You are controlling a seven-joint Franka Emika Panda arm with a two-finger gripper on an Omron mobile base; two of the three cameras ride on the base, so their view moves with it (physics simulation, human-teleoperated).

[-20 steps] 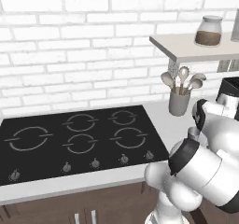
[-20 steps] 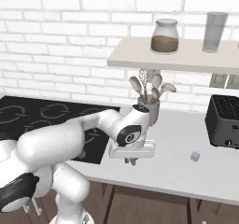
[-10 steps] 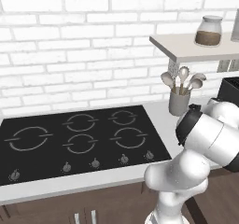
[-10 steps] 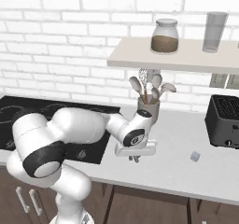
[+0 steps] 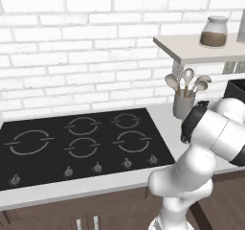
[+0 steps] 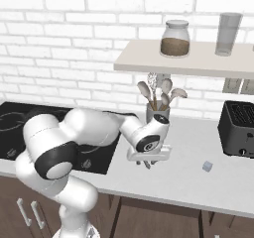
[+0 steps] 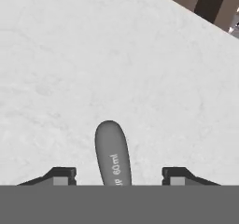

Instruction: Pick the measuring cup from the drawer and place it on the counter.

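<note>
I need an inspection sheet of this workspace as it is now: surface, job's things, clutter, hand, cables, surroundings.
Surface: the counter, pale and smooth, lies beside the black cooktop.
Job's things: the measuring cup's handle, marked 60 ml, lies over the counter between the fingertips; the bowl cannot be seen.
Clutter: a utensil holder with spoons, a small pale cube, a black toaster.
Hand: the hand is low over the counter, jaws standing apart on either side of the handle, neither fingertip pressing it.
Cables: nothing seen.
Surroundings: white brick wall; wall shelf with a jar and a glass; dark wood cabinet fronts below.
</note>
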